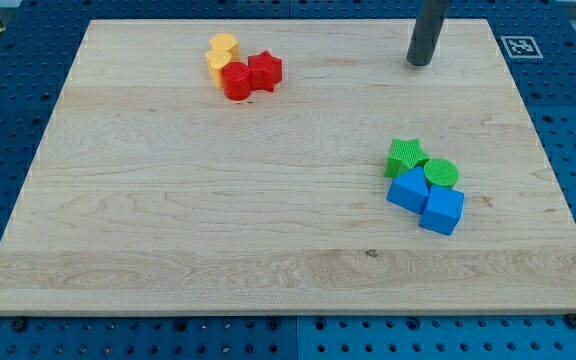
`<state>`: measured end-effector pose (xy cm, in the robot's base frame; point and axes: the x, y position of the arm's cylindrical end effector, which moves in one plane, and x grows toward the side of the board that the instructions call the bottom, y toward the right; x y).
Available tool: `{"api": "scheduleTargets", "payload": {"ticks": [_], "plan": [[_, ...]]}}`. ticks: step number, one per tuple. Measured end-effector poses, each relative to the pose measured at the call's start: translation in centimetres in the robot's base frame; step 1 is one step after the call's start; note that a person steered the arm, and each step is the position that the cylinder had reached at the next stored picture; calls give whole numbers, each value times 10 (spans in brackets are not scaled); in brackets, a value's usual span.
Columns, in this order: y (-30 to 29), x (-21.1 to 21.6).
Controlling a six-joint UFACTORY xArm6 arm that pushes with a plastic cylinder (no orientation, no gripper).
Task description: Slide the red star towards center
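Note:
The red star lies near the view's top, left of the middle, on the wooden board. It touches a red cylinder on its left. My tip stands at the view's top right, far to the right of the red star and apart from every block.
Two yellow blocks sit against the red cylinder at the upper left. At the view's right, a green star, a green cylinder and two blue blocks are bunched together. A marker tag sits by the board's top right corner.

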<state>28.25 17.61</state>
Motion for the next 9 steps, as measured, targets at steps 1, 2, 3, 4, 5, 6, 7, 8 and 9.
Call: {"api": "scheduleTargets", "payload": {"ticks": [1, 2, 3, 4, 5, 6, 7, 8, 9], "plan": [[-3, 2], [-42, 5], [-63, 5], [-87, 5], [-141, 5], [-172, 11], [-184, 19], [-184, 20], [-188, -19]]}}
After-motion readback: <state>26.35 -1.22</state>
